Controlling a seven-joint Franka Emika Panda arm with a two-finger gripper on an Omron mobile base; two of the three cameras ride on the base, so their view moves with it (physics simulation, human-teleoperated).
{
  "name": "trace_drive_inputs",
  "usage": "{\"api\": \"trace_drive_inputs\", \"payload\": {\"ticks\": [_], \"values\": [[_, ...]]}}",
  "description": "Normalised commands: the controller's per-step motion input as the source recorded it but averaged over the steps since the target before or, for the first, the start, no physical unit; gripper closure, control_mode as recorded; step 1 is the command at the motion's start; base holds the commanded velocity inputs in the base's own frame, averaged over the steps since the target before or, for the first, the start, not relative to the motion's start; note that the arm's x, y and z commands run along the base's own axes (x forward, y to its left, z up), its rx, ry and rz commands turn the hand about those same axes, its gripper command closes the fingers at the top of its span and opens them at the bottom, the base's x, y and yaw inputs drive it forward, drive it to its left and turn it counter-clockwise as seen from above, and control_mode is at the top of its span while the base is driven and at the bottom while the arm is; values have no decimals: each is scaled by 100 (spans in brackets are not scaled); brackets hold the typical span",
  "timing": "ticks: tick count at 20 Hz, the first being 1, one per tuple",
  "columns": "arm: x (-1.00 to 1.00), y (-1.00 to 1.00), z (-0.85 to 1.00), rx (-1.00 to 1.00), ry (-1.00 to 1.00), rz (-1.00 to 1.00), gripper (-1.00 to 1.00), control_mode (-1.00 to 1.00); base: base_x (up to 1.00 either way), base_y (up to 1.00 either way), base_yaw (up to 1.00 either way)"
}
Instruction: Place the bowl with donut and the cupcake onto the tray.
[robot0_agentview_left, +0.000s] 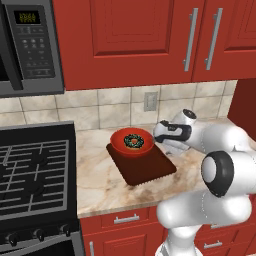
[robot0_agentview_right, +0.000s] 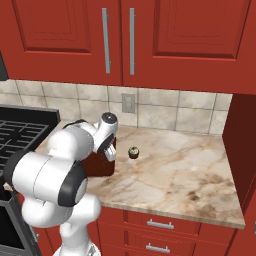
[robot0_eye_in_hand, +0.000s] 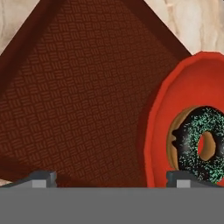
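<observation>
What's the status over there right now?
Hand open, empty, over tray. Bowl with donut on tray. Cupcake on counter, path clear.

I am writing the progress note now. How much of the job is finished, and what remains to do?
Done: the bowl with the donut inside sits on the tray, at its far corner. In hand: nothing; the gripper is open above the tray beside the bowl. Left: the cupcake stands on the counter, off the tray.
</observation>
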Motion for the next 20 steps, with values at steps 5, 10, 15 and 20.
{"api": "trace_drive_inputs", "payload": {"ticks": [5,10,15,20], "values": [[-14,-38,3,-12,-1,8,-100,-100,0,0,0],[-10,-46,0,-11,-1,10,-100,-100,0,0,0],[0,-30,0,-15,0,9,-100,-100,0,0,0],[0,-39,0,-11,0,8,-100,-100,0,0,0]]}}
